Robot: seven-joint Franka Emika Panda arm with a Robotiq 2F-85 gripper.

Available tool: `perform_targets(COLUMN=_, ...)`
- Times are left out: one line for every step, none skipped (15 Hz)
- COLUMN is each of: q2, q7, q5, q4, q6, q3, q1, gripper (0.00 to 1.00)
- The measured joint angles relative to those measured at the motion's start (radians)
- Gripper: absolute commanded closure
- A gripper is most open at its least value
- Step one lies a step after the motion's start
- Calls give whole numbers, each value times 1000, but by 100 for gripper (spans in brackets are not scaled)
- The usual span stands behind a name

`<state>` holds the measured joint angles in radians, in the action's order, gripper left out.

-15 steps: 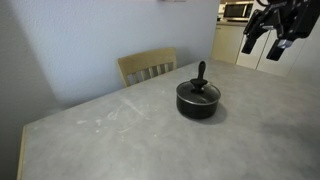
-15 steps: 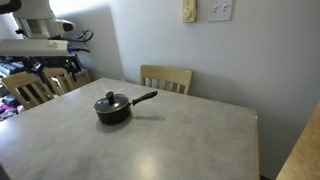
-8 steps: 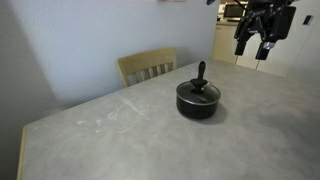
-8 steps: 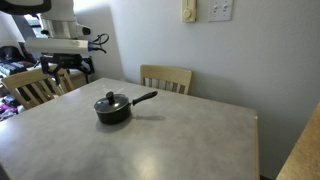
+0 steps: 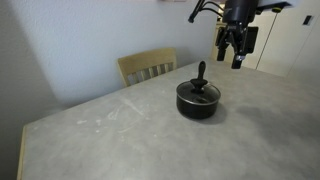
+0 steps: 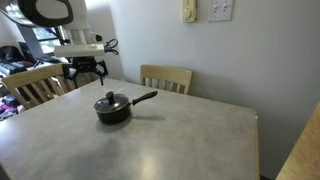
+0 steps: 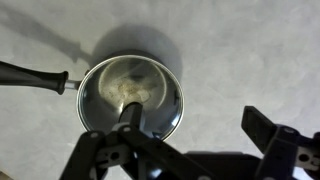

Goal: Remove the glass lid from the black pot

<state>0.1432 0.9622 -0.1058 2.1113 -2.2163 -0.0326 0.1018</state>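
Observation:
The black pot (image 5: 198, 104) stands on the grey table with its long handle (image 5: 201, 70) pointing toward the wall; it also shows in an exterior view (image 6: 112, 112). The glass lid (image 5: 198, 92) sits on it, with its small black knob on top. In the wrist view the lid (image 7: 140, 85) is at centre left and the pot handle (image 7: 30, 75) runs off to the left. My gripper (image 5: 232, 47) is open and empty, in the air above and beside the pot, also seen in an exterior view (image 6: 88, 70). In the wrist view the gripper (image 7: 185, 150) has its fingers spread wide.
The grey table (image 5: 110, 135) ends at edges near the camera in both exterior views. A wooden chair (image 5: 148, 66) stands at the wall side, also seen in an exterior view (image 6: 166, 78). Another chair (image 6: 35, 85) stands near the robot base. Cabinets (image 5: 290, 45) are behind.
My gripper has moved across from the table's far side toward the pot and now hangs well above the table, off to the pot's side. It stays open. The pot and lid have not moved.

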Motion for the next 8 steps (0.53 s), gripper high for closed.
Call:
perform_targets(q2=26, q7=-2, q5=8, q4=-8, q6=-17, q3=7, q1=-4, gripper=0)
perform_targets(q2=51, q7=-5, q5=19, q4=-16, q6=-32, q3=13, q1=-9, gripper=0)
perform_targets(q2=72, q7=-6, q5=29, q4=-23, q6=-42, q3=18, q1=-14, gripper=0)
perform_targets(q2=90, q7=-6, q5=35, q4=-30, q6=-47, q3=21, q1=-19, gripper=0)
perform_targets(q2=101, q7=-6, q5=37, q4=-37, q6=-51, q3=23, q1=-22, gripper=0)
perform_targets(q2=105, q7=-6, q5=37, q4=-40, q6=-51, q3=24, q1=-23, gripper=0)
perform_targets(q2=106, q7=-6, q5=37, q4=-42, q6=-51, q3=25, q1=-24, gripper=0)
perform_targets(q2=105, q7=-6, q5=37, q4=-44, q6=-51, q3=26, q1=-24, gripper=0)
